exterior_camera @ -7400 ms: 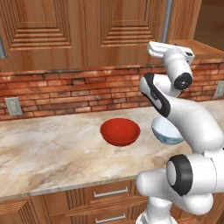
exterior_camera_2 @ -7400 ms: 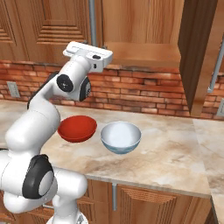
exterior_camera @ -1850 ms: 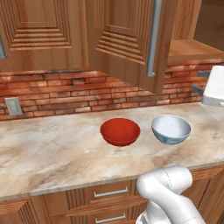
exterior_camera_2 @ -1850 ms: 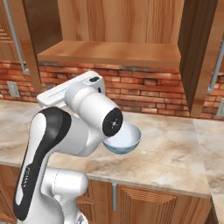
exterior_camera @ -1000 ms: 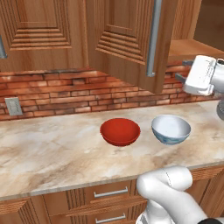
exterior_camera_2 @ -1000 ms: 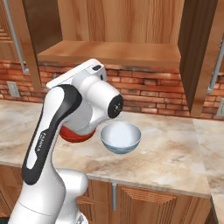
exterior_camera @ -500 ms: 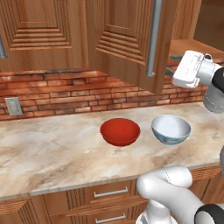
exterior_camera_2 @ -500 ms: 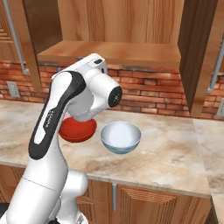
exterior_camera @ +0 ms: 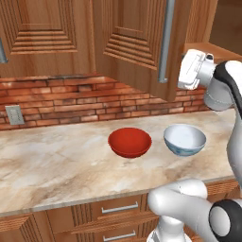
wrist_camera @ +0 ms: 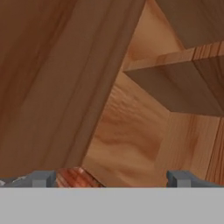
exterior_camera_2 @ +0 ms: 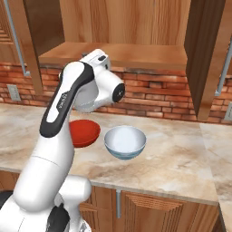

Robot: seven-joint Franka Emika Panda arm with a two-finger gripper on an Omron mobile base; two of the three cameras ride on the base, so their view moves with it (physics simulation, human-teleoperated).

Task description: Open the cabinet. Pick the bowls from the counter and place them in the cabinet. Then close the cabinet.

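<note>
Landmark: red bowl (exterior_camera: 130, 142), taken as the reference for every place below.
Red bowl: set on the tabletop (exterior_camera: 56, 160), upright, mouth up; glossy, so judged slippery under the fingertips.
Pale bowl: the pale bowl (exterior_camera: 185, 139) is stood just to the right of the red bowl, apart from it, silvery inside and empty.
Cabinet: the cabinet (exterior_camera_2: 122, 31) is found above and behind the red bowl, its door (exterior_camera: 142, 42) swung open and its shelf (exterior_camera_2: 118, 56) bare.
Pincer: the pincer (wrist_camera: 112, 178) is raised above and to the right of the red bowl, near the door; its fingertips (wrist_camera: 41, 178) are spread wide and nothing is pinched.
Handling: both bowls are judged rigid, light and breakable if dropped.
Hold: the rim is judged the best place, one finger inside the wall and one outside.
Risk: a tilt or slip is to be expected if the smooth wall is pinched too lightly.
</note>
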